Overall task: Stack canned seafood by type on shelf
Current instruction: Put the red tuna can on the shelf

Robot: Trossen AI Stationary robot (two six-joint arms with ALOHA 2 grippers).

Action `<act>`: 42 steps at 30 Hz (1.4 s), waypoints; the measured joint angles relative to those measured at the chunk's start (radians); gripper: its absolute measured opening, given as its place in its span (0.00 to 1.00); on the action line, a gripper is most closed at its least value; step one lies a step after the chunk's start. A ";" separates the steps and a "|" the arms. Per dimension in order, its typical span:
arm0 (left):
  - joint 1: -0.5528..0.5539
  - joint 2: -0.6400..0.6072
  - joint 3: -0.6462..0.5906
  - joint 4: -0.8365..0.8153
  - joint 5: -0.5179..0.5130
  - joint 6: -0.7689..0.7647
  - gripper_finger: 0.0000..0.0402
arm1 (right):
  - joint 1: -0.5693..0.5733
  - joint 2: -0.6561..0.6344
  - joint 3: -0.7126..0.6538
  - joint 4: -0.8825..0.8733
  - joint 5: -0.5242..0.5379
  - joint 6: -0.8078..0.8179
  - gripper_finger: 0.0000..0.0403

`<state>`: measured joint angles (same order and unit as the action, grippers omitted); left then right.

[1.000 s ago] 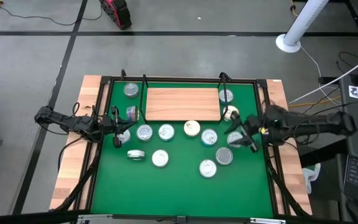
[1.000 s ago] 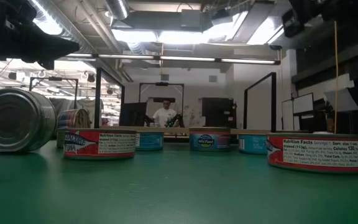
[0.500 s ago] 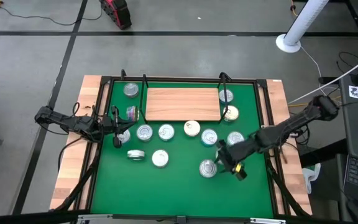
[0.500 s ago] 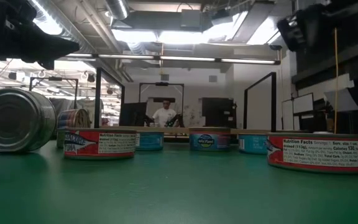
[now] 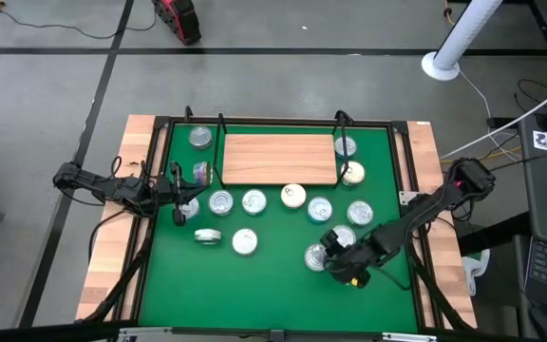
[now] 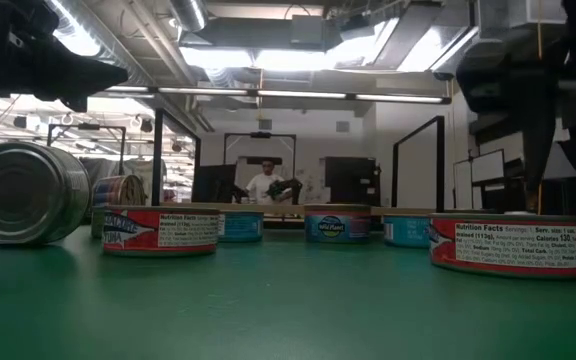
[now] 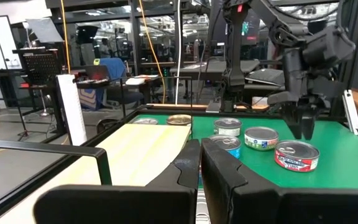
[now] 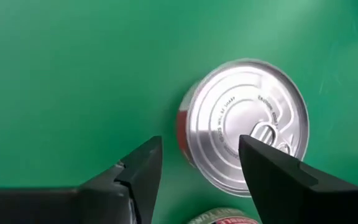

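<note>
One tin (image 8: 244,127) beneath right gripper (image 8: 201,163)

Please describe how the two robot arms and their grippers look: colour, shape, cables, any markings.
Both arms are slim, black and jointed. The right gripper has two flat, dark fingers with angular tips, and a small yellow patch shows beside it from above. The left gripper has blocky black fingers. Black cables run along the table's side edges near both arms.

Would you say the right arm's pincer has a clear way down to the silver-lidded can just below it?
Probably yes. The right pincer is open above the silver-lidded can, slightly off its centre, with bare green mat beside the can and nothing between them.
</note>
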<state>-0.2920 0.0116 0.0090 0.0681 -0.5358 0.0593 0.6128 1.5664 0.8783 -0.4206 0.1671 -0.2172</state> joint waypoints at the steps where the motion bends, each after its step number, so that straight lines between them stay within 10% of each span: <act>1: 0.000 0.000 0.000 0.000 0.000 0.000 0.03 | 0.005 0.010 0.000 -0.001 0.006 0.001 0.52; 12: 0.000 0.000 0.000 0.000 0.000 0.000 0.03 | 0.004 0.067 0.001 0.006 0.089 0.000 0.48; 27: 0.000 0.000 0.000 0.000 0.000 -0.013 0.03 | 0.002 0.081 0.003 0.025 0.147 0.000 0.02; 42: -0.003 0.023 -0.001 0.177 0.080 -0.145 0.03 | -0.019 0.083 0.007 0.068 0.119 0.004 0.00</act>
<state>-0.2951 0.0351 0.0082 0.2454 -0.4562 -0.0854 0.5939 1.6498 0.8855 -0.3524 0.2865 -0.2128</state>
